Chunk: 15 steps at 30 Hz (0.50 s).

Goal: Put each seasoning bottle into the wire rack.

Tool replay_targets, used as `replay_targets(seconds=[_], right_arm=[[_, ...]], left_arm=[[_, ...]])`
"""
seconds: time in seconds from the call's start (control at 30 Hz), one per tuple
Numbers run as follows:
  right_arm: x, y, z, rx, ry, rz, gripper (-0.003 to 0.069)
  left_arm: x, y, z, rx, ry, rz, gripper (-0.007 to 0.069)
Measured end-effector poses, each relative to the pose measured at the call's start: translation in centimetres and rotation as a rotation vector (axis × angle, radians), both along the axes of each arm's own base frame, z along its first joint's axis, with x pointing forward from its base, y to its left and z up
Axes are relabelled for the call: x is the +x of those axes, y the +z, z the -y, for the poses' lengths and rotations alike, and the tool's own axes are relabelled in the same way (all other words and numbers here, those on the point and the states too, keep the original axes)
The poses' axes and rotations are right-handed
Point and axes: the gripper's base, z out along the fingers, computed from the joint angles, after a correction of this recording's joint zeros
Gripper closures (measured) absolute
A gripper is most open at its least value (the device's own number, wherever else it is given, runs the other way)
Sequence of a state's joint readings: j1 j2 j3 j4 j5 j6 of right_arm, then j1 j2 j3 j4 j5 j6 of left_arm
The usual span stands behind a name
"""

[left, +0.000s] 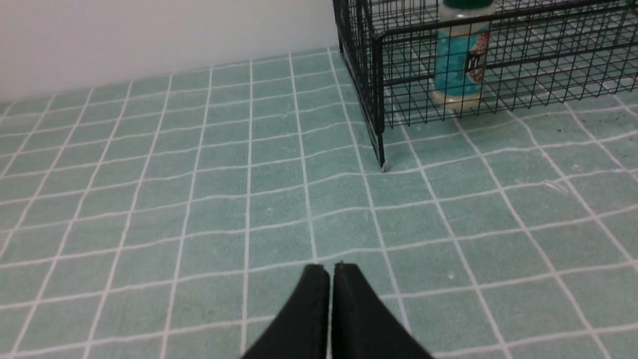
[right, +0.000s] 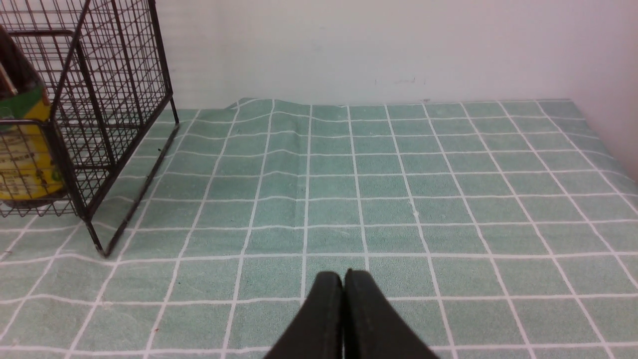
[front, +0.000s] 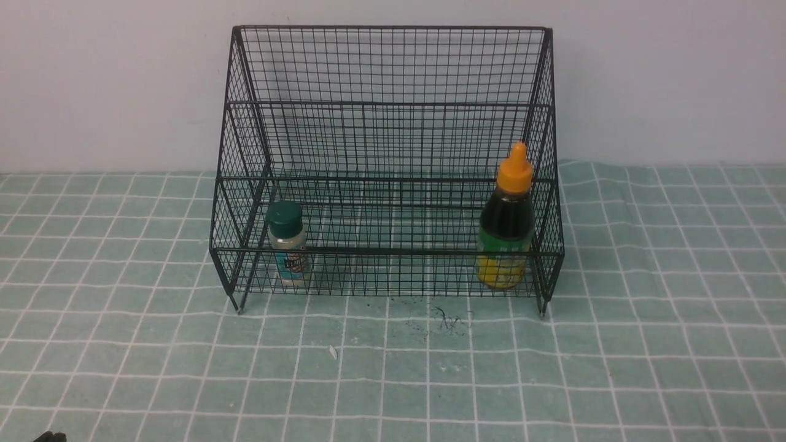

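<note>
The black wire rack [front: 387, 67] stands at the back of the table against the wall. Inside its lowest tier, at the left end, the small clear shaker [front: 287, 244] with the dark green cap stands upright; the left wrist view shows this shaker [left: 457, 70] behind the mesh. At the right end stands the taller dark-liquid bottle [front: 506, 221] with the orange nozzle cap, and part of the bottle [right: 22, 149] shows in the right wrist view. My left gripper [left: 330, 268] is shut and empty, well above the cloth, in front of the rack and off to its left. My right gripper [right: 343, 275] is shut and empty, to the right of the rack.
A green checked cloth [front: 645, 344] covers the table up to a pale wall [front: 92, 80]. Dark specks [front: 445, 319] and a small white scrap [front: 332, 352] lie on the cloth in front of the rack. A dark bit of my left arm [front: 50, 436] shows at the front view's lower left corner.
</note>
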State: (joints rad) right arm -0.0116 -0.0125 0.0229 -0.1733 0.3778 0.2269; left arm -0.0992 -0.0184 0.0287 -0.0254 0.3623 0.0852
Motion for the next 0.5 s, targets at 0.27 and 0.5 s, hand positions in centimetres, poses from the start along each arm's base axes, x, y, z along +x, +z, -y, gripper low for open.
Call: replay_targets(seconds=[0.27,0.5], right_arm=[[0.00,0.00,0.00,0.000,0.000,0.000,0.0669],[0.00,0.00,0.00,0.000,0.000,0.000,0.0669]], left_arm=[[0.00,-0.03,-0.12,0.003,0.021,-0.003,0.0631],[0.00,-0.04,-0.12,0.004,0.021,-0.004,0.0631]])
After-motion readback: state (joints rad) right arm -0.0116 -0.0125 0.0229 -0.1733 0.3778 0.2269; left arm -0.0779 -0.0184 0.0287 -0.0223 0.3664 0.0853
